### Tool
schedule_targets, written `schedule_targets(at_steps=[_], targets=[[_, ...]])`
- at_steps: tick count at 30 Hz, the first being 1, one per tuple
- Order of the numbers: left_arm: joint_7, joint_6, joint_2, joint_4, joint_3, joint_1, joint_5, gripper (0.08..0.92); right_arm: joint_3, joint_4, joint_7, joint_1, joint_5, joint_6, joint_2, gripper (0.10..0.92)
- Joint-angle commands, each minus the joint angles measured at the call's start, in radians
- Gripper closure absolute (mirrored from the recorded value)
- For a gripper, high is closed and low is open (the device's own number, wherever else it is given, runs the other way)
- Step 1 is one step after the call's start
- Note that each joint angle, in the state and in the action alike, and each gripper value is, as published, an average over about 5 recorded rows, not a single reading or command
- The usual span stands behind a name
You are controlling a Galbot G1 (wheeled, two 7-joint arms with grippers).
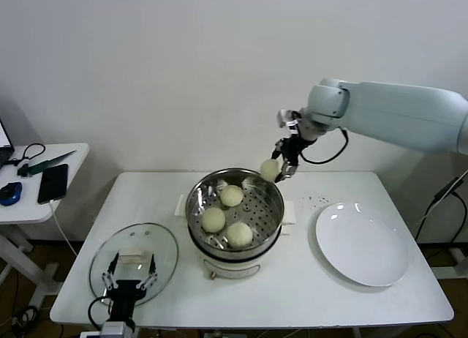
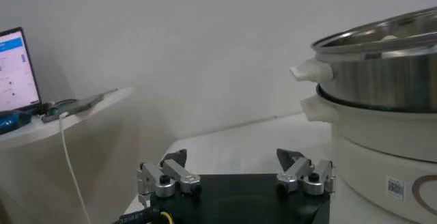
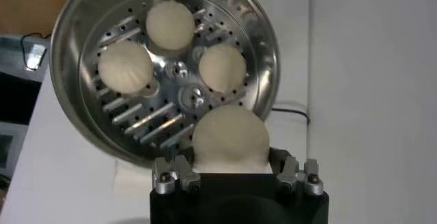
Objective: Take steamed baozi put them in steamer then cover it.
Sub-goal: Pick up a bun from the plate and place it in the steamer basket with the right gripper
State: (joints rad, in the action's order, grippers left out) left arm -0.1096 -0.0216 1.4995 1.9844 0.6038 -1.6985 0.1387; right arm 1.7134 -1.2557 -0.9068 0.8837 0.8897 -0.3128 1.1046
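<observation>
The steamer [image 1: 272, 199] stands mid-table on its white base. Three cream-white baozi lie on its perforated floor [image 1: 232, 196] [image 1: 213, 219] [image 1: 239, 234]. My right gripper [image 1: 278, 167] is shut on the fourth baozi [image 1: 269, 170] and holds it in the air above the steamer's far right rim. In the right wrist view this baozi [image 3: 231, 138] sits between the jaws, over the steamer's rim [image 3: 266, 48]. My left gripper [image 1: 130, 277] is open and empty, low over the glass lid [image 1: 157, 239] at the table's front left. The steamer's wall also shows in the left wrist view [image 2: 382, 75].
An empty white plate [image 1: 362, 243] lies right of the steamer. Dark crumbs [image 1: 314, 200] lie behind it. A side table [image 1: 66, 177] at the left holds a phone [image 1: 53, 183], scissors and a blue mouse.
</observation>
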Motion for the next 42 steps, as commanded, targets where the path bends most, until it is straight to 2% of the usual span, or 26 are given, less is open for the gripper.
schedule_targets(at_steps=[1, 10, 26, 30, 35, 42], targets=[[-0.003, 0.002, -0.005, -0.007, -0.001, 0.01, -0.003, 0.177, 0.109, -0.055, 0.055, 0.004, 0.095, -0.045, 0.162, 0.33], [-0.003, -0.001, -0.011, -0.018, 0.01, 0.009, -0.014, 0.177, 0.114, -0.011, 0.068, -0.097, 0.008, -0.047, 0.174, 0.33], [-0.005, 0.004, -0.019, -0.024, 0.014, 0.008, -0.023, 0.177, 0.086, 0.026, 0.084, -0.166, -0.039, -0.055, 0.175, 0.312], [-0.005, 0.004, -0.02, -0.024, 0.014, 0.009, -0.023, 0.177, 0.074, 0.027, 0.092, -0.166, -0.038, -0.06, 0.17, 0.29], [-0.005, 0.004, -0.02, -0.023, 0.014, 0.01, -0.022, 0.177, 0.058, 0.011, 0.082, -0.15, -0.037, -0.058, 0.15, 0.215], [-0.003, 0.002, -0.021, -0.022, 0.015, 0.006, -0.023, 0.177, 0.017, -0.014, 0.03, -0.105, -0.041, -0.035, 0.064, 0.203]])
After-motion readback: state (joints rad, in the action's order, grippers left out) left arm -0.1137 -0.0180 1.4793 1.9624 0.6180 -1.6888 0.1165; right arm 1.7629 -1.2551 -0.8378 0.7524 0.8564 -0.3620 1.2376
